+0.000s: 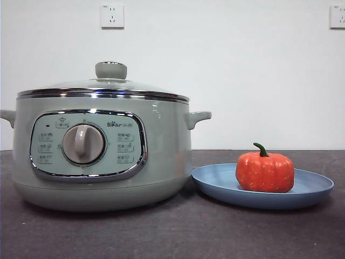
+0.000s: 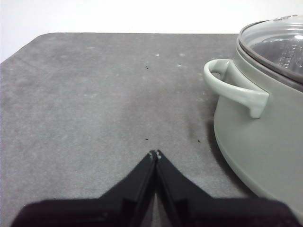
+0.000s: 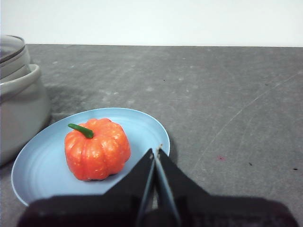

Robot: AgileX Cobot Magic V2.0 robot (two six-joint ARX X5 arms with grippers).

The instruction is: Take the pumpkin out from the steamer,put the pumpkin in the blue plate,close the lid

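The orange pumpkin [image 1: 264, 171] with its green stem sits upright on the blue plate [image 1: 215, 182], just right of the steamer [image 1: 102, 145]. The glass lid [image 1: 108, 83] rests on the steamer, its green knob on top. In the right wrist view the pumpkin [image 3: 97, 149] lies on the plate [image 3: 142, 130] just beyond my right gripper [image 3: 155, 152], which is shut and holds nothing. My left gripper [image 2: 155, 154] is shut and empty over bare table beside the steamer [image 2: 260, 142], whose lid [image 2: 277, 40] is in place. Neither arm appears in the front view.
The dark grey tabletop [image 2: 94, 94] stretches wide on the side of the steamer away from the plate. The steamer's side handle [image 2: 234, 87] sticks out toward my left gripper. White wall with two sockets [image 1: 112, 16] stands behind the table.
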